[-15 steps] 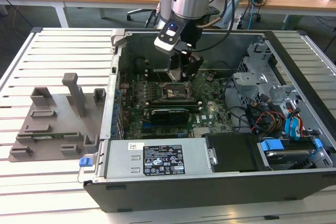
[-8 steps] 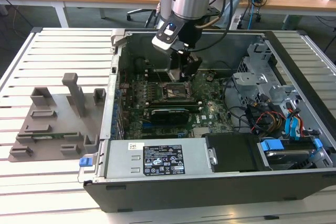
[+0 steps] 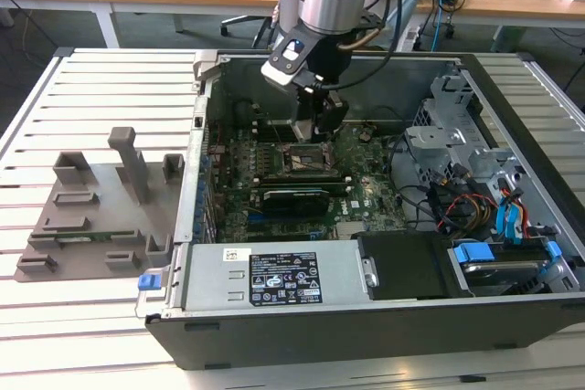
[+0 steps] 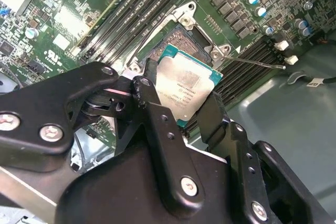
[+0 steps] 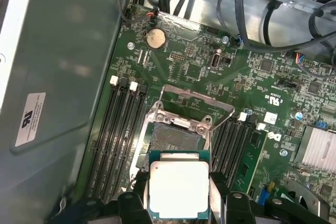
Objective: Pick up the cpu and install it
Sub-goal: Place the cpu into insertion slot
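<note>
Claw (image 4: 180,98) grips cpu (image 4: 185,80) by two edges, just over open socket (image 4: 181,38) on motherboard (image 4: 79,19).

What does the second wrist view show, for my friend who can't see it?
The black end effector grips the cpu, a silvery square chip, by two opposite edges, over the green motherboard, close to the open socket. Long memory slots flank the socket.

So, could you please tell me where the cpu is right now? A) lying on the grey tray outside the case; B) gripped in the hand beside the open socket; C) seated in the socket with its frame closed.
B: in both wrist views the cpu sits clamped between the hand's fingers, while the socket lies open and bare.
</note>
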`<state>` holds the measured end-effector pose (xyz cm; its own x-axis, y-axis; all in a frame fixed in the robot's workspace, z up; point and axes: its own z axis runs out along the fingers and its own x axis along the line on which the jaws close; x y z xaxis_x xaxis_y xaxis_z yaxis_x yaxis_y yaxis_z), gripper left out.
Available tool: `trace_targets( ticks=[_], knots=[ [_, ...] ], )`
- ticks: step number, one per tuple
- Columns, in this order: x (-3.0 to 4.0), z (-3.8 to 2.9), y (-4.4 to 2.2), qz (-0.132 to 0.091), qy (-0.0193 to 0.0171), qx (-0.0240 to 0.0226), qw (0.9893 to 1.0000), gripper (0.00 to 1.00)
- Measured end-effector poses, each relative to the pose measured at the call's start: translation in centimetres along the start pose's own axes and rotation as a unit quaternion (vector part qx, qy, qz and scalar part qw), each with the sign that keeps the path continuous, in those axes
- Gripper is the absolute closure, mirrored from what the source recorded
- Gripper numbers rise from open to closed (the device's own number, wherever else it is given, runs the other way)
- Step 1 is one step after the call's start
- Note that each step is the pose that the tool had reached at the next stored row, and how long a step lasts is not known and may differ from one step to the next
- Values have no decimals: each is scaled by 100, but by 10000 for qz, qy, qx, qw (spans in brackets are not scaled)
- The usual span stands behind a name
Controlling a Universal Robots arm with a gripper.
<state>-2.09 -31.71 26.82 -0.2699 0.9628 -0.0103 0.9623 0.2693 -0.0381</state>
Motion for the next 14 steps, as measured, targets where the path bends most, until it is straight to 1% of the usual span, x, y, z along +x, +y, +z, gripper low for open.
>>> trace_targets(
  ticks=[6,8,11,14],
  knots=[
    [0,1,0,194,7,2,9998,45],
    [0,2,0,297,11,3,9996,45],
    [0,2,0,379,14,4,9993,45],
    [0,3,0,497,19,5,9988,45]
  ],
)
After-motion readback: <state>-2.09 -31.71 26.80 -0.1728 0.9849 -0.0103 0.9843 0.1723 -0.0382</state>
